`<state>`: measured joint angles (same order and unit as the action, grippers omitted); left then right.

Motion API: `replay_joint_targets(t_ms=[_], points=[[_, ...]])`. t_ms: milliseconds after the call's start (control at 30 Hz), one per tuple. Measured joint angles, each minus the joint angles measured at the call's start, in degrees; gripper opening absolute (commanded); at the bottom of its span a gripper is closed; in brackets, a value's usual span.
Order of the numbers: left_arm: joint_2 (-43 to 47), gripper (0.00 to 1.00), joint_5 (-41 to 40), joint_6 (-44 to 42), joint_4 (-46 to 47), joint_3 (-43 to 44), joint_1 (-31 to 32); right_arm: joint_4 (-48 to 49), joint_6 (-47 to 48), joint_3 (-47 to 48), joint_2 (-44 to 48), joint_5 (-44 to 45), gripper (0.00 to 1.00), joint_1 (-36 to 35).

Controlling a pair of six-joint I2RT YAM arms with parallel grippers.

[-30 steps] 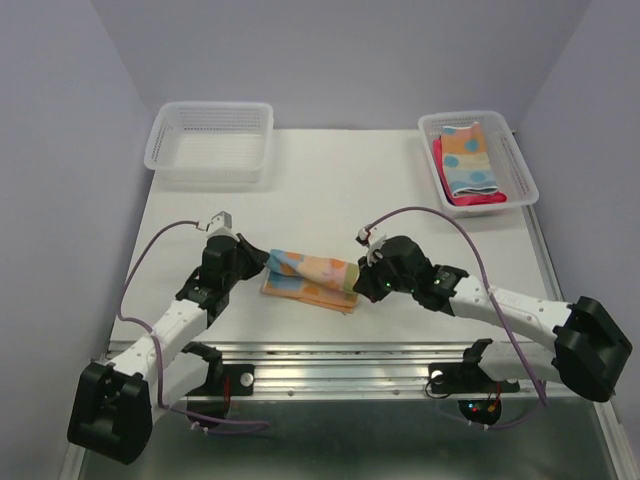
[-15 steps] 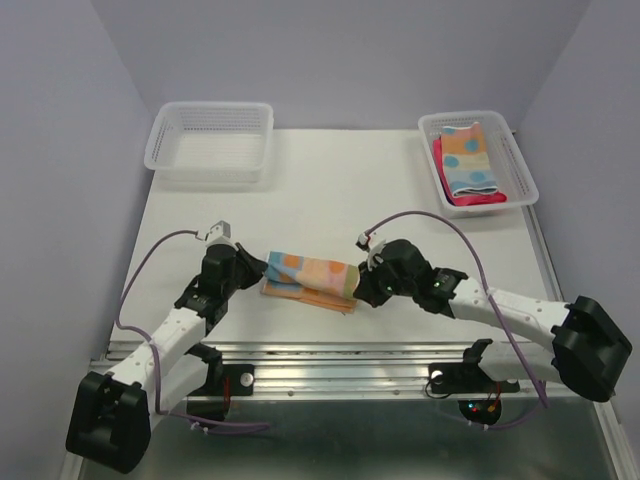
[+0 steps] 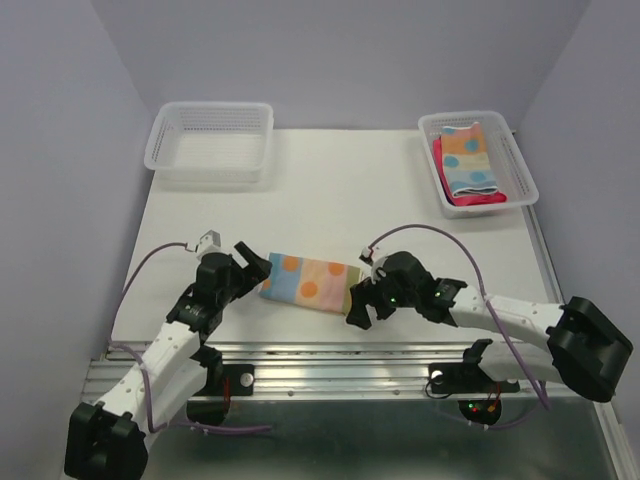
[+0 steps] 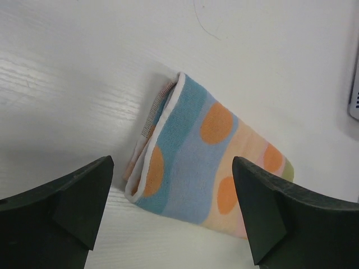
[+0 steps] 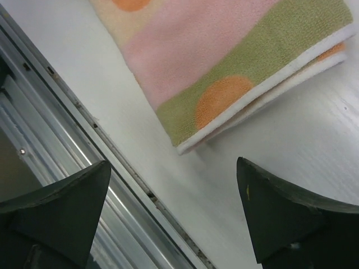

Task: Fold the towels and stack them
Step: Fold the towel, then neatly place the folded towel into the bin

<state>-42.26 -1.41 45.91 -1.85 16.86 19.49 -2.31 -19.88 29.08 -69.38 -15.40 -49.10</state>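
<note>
A folded towel (image 3: 305,283) with blue, peach, pink and green stripes and orange dots lies flat near the table's front edge. My left gripper (image 3: 250,262) stands open just off its left end, touching nothing. In the left wrist view the towel (image 4: 202,162) lies ahead of the spread left gripper (image 4: 171,185). My right gripper (image 3: 362,305) is open beside the towel's right end. The right wrist view shows the towel's green corner (image 5: 224,61) beyond the empty right gripper (image 5: 173,168). Two more folded towels, a dotted one (image 3: 468,160) over a pink one (image 3: 470,198), lie in the right basket.
A white mesh basket (image 3: 520,160) at the back right holds the stacked towels. Another white mesh basket (image 3: 210,140) stands at the back left with nothing in it. A metal rail (image 3: 340,355) runs along the table's near edge, close under the right gripper.
Both grippers have opened and let go of the towel's ends. The towel now lies flatter on the table. Both arms have drawn back a little toward the near edge.
</note>
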Motion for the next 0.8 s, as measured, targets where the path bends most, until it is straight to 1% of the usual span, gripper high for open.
replay_joint_targets(t_ms=[100,200,300,433,500,633,733,800], points=[[4.3,0.99,-2.7,0.7,-4.1,0.7,0.0,-0.3,-1.6,-0.7,4.0,0.7,1.0,-0.1],[6.5,0.99,-5.2,0.9,-6.4,2.6,0.0,-0.2,-5.1,-0.6,9.0,4.7,1.0,-0.1],[7.1,0.99,-6.6,0.9,-7.0,4.3,0.0,-1.6,-9.1,0.6,9.5,10.1,1.0,-0.1],[6.8,0.99,-7.5,0.9,-7.0,5.3,0.0,-6.7,-15.2,5.3,3.9,17.9,1.0,-0.1],[6.1,0.99,-7.7,0.7,-7.1,5.4,0.0,-8.3,-18.5,7.9,-0.5,20.4,1.0,-0.1],[4.9,0.99,-7.9,0.4,-7.5,5.4,0.0,-8.8,-23.4,9.9,-7.4,22.6,0.99,-0.1],[4.8,0.99,-7.8,0.1,-7.4,5.4,0.0,-9.9,-26.1,10.2,-11.2,24.1,0.95,-0.1],[4.8,0.99,-7.8,-0.1,-7.4,5.4,0.0,-10.4,-27.5,11.8,-13.1,25.1,0.88,-0.3]])
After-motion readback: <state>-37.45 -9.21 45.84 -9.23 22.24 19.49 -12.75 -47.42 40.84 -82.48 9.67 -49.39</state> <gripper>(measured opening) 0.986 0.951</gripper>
